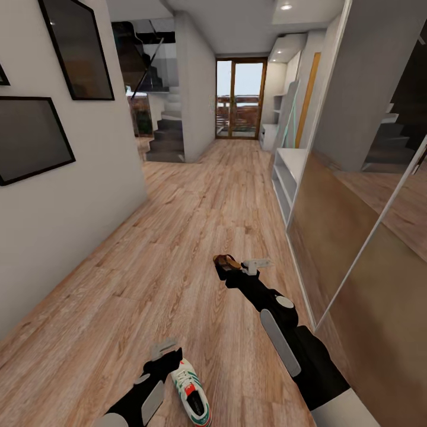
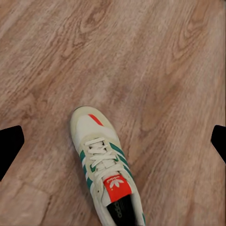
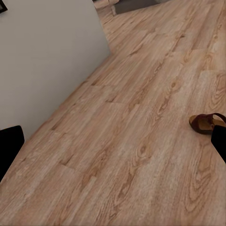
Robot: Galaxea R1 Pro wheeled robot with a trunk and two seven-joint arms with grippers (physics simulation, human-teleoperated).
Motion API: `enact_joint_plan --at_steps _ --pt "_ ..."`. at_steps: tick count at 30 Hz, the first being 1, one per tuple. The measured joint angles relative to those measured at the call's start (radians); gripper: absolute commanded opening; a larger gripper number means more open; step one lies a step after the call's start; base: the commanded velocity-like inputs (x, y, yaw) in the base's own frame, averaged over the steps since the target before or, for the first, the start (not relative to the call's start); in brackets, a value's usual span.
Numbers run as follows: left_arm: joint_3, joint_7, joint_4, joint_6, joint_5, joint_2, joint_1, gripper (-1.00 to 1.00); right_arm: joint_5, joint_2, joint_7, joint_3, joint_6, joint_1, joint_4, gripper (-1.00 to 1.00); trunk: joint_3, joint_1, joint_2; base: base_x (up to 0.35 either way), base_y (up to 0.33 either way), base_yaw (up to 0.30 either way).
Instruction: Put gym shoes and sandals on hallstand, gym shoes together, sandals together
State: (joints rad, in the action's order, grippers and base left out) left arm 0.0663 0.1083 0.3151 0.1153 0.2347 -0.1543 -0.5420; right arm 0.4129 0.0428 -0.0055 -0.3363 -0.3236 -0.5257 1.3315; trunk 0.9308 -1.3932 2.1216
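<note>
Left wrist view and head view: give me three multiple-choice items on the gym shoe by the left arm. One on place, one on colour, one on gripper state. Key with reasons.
1. Where does the gym shoe lie?
A. on a shelf
B. on the corridor floor, beside the left gripper
C. on a stair step

2. What colour are its side stripes?
A. green
B. blue
C. black

3. How do the left gripper's jaws stand?
A. shut on the shoe
B. shut on nothing
C. open, with the shoe lying between them unheld

Key:
1. B, since wood planks surround the shoe on every side in the left wrist view.
2. A, since green stripes run along the white upper beside the laces.
3. C, since the two dark fingertips sit at opposite edges of the left wrist view, clear of the shoe.
</note>
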Motion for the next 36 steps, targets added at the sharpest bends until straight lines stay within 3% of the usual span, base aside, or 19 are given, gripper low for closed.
enact_joint_plan --at_steps 25,36 --pt "-0.003 0.009 -0.022 0.080 0.014 -0.012 0.000 1.00 0.000 0.000 0.000 0.000 0.000 0.000 0.002 1.00 0.000 0.000 0.000 0.000 0.000 0.000" --pt "-0.003 0.009 -0.022 0.083 0.014 -0.011 0.000 1.00 0.001 0.000 0.000 0.000 0.000 0.000 0.006 1.00 0.041 -0.042 0.077 0.000 0.000 0.035"
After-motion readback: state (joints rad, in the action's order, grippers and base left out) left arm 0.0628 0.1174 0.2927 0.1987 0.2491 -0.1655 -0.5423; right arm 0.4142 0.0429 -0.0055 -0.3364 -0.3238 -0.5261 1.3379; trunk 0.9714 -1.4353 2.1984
